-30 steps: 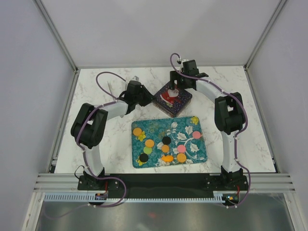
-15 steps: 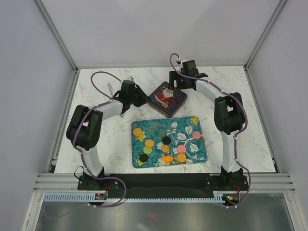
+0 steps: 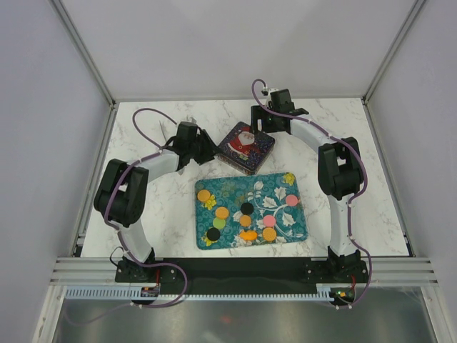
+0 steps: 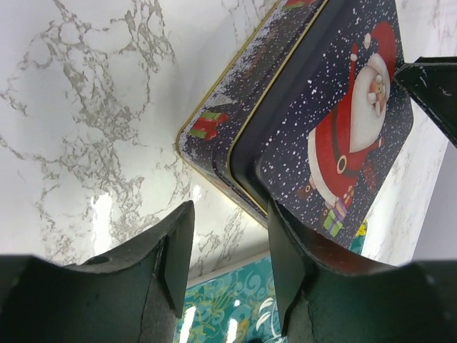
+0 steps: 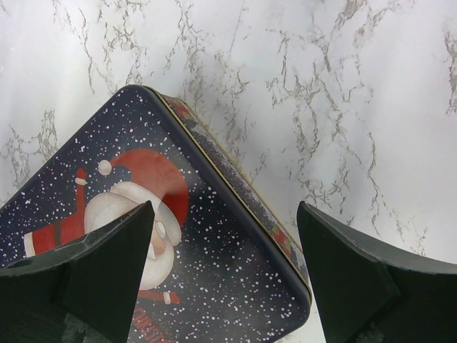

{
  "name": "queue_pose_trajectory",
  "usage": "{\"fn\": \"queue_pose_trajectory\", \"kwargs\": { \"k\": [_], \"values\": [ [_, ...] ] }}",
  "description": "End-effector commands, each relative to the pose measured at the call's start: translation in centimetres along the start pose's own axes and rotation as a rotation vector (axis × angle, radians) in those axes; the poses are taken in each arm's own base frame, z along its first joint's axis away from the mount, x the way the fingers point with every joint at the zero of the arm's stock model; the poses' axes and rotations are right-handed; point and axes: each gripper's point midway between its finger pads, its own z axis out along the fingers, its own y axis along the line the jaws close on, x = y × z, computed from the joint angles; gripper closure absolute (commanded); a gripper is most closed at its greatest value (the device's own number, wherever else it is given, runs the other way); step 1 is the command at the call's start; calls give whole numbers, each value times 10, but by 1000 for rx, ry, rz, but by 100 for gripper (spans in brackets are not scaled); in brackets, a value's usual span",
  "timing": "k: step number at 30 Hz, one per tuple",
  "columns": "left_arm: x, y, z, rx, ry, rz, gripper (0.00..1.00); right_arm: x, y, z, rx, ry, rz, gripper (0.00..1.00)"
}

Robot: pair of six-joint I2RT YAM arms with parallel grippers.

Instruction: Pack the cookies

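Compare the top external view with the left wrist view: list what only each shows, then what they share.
Only top external: the cookies spread over the teal floral tray, and both arms whole.
Only left wrist: the left gripper close up, open, and the Santa tin with its lid looking offset on the gold-rimmed base.
Both: the Santa tin, part of the tray, and the marble table.

The cookies (image 3: 245,220) are small flat round discs, lying flat and loose on the teal flowered tray (image 3: 300,229). Several are orange cookies (image 3: 204,194), with two black cookies (image 3: 246,208), one green cookie (image 3: 219,223) and two pink cookies (image 3: 292,199) (one small pale piece among them is too blurred to name). They are scattered, some just beside each other.
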Motion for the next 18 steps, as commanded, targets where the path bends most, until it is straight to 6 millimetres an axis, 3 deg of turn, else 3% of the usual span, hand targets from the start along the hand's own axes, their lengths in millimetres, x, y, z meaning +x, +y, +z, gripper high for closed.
{"fn": "queue_pose_trajectory", "kwargs": {
  "k": [1, 9, 12, 15, 18],
  "values": [
    [-16, -18, -18, 57, -29, 53, 47, -21, 10, -11, -21, -57, -6, 10],
    [-29, -46, -39, 168, -23, 81, 47, -23, 12, -12, -26, -64, 0, 10],
    [-33, -60, -44, 222, -18, 94, 53, -24, 10, -14, -28, -65, 10, 10],
    [-35, -81, -48, 318, -3, 108, 62, -26, 9, -16, -35, -72, 27, 10],
    [-36, -99, -43, 408, 34, 112, 80, -27, 7, -18, -43, -79, 57, 11]
  ]
}}
